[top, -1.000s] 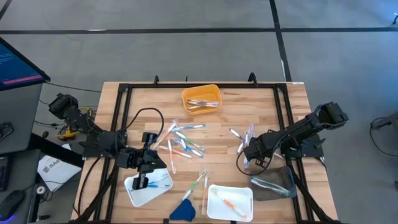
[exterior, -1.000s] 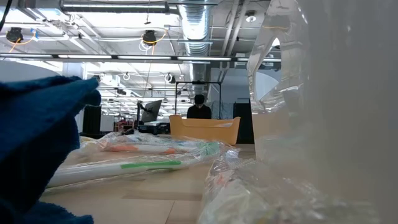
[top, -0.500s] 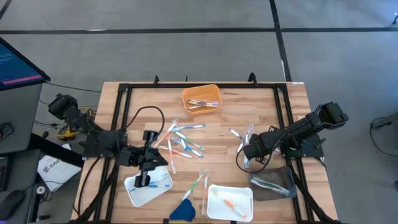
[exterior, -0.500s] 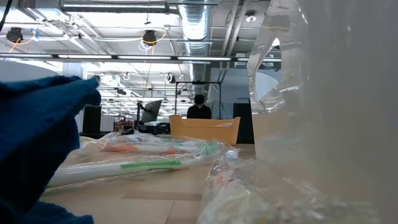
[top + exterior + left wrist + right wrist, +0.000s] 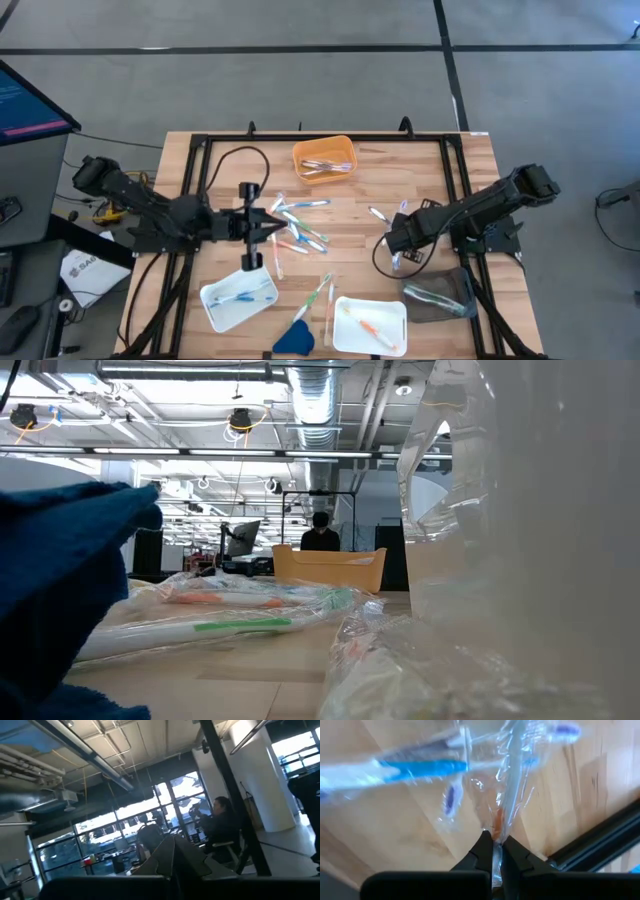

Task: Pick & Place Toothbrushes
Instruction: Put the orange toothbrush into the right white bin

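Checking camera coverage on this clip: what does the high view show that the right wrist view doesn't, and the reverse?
Only the high view shows both arms, the left gripper shut beside the loose toothbrushes, the orange bin and two white trays. Only the right wrist view shows the right gripper shut on a wrapped toothbrush. Both share the wooden table and the small cluster of toothbrushes by the right arm.

The left gripper (image 5: 270, 226) points toward the table's middle, fingers together; the right gripper (image 5: 496, 851) hangs low, fingers pinched.
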Robot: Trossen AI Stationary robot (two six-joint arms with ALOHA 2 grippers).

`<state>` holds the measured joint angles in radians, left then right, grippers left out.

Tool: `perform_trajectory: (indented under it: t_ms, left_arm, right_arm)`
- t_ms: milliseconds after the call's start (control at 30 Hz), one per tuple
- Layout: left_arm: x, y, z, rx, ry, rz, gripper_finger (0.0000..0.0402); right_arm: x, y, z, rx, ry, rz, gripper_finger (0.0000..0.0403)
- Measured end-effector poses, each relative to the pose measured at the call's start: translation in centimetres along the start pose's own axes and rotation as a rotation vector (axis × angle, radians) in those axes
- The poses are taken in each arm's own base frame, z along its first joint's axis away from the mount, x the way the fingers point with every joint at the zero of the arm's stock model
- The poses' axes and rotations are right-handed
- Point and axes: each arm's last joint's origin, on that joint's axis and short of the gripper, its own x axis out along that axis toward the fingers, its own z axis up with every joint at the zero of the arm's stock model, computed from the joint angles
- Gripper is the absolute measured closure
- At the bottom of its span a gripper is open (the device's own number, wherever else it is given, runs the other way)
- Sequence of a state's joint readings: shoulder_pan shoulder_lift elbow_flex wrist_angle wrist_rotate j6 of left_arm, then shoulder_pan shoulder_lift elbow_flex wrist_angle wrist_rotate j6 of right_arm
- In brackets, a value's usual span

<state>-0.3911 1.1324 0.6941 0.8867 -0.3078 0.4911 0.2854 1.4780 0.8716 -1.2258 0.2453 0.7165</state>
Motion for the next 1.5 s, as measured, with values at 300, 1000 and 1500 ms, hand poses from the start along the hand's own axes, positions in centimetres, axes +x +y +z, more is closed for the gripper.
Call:
perform_trajectory:
  t_ms: [300,1000,1500]
  left_arm:
    - [0.4,1.5,-0.8,0.033,0.022,0.062,0.0401]
    - [0.9,7.2,-2.7,0.202,0.097,0.278,0.0401]
    - [0.3,11.7,-3.9,0.318,0.153,0.419,0.0401]
  right_arm:
    - [-1.7,-0.6,2.2,-0.052,-0.090,0.062,0.0398]
    - [-2.2,-3.1,6.1,-0.229,-0.248,0.121,0.0394]
    - [-2.4,-9.6,9.7,-0.258,-0.324,0.113,0.0398]
